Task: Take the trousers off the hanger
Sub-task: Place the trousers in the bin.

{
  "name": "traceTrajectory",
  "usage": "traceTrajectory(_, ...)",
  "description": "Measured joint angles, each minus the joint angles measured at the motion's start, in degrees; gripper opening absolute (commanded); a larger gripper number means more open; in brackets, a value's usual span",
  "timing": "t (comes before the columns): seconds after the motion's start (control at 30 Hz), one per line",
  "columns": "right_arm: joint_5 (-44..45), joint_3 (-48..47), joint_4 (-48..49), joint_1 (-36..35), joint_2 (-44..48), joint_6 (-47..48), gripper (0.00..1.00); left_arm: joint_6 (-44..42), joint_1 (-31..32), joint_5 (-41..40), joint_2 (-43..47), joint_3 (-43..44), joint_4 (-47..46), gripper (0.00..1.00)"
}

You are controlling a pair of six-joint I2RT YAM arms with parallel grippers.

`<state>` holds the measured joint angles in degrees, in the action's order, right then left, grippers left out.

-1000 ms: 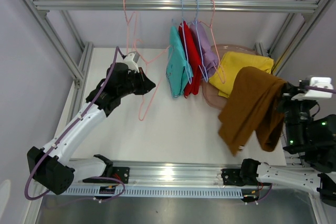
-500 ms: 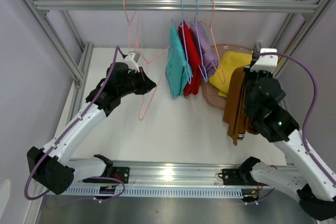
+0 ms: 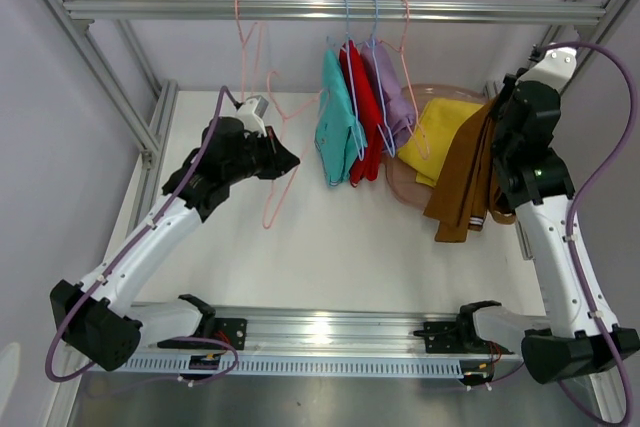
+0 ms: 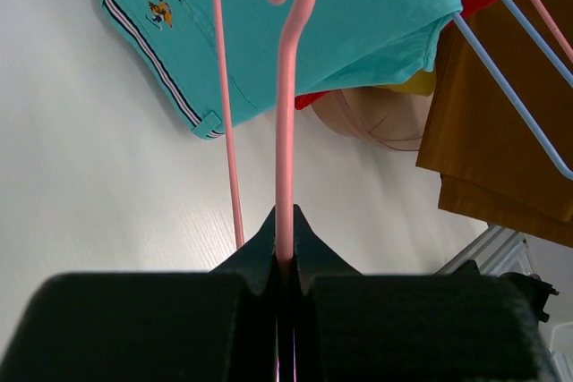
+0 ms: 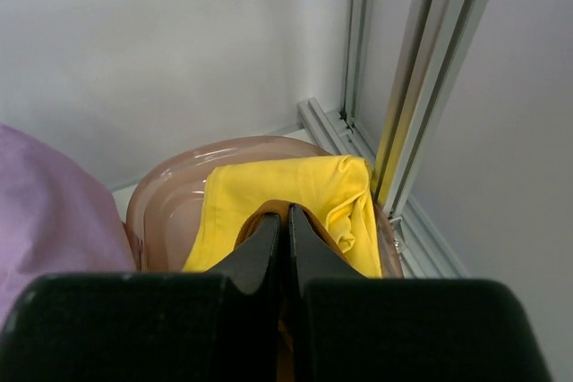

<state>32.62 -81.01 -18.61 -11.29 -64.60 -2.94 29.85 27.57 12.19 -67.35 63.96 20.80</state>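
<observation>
My right gripper [image 3: 498, 112] is shut on the top of the brown trousers [image 3: 465, 182]. They hang down over the right side of the pinkish tub [image 3: 400, 185], off any hanger. The yellow trousers [image 5: 269, 181] lie in that tub, just beyond the shut right fingertips. Teal trousers [image 3: 338, 127], red trousers [image 3: 366, 117] and lavender trousers [image 3: 392, 97] hang on hangers from the rail [image 3: 200, 10]. My left gripper [image 4: 285, 221] is shut on the wire of a bare pink hanger [image 3: 272, 187], which is off the rail, left of the teal pair.
Aluminium frame posts [image 3: 575, 42] stand close behind and to the right of the right arm. Another frame post [image 3: 110, 77] runs along the table's left side. White tabletop [image 3: 330, 247] lies between the two arms.
The right arm has swung from the near right up toward the back, carrying the brown trousers over the tub. The left arm and its pink hanger have not moved.
</observation>
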Motion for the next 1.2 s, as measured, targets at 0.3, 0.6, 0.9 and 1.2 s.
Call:
traceTrajectory(0.3,1.6,-1.2,0.6,4.1,-2.6,-4.6,0.00,-0.4,0.0,1.4,0.0,1.6,0.2,0.00)
traceTrajectory(0.6,3.1,-0.2,1.3,9.3,1.8,-5.6,0.00,-0.4,0.0,3.2,-0.5,2.1,0.4,0.00)
traceTrajectory(0.9,3.3,-0.2,1.4,9.9,1.9,-6.5,0.00,-0.4,0.0,4.3,-0.5,2.1,0.4,0.00)
traceTrajectory(1.2,1.4,-0.2,8.0,9.9,-7.0,-9.7,0.00,-0.4,0.1,5.1,-0.7,2.3,0.8,0.00)
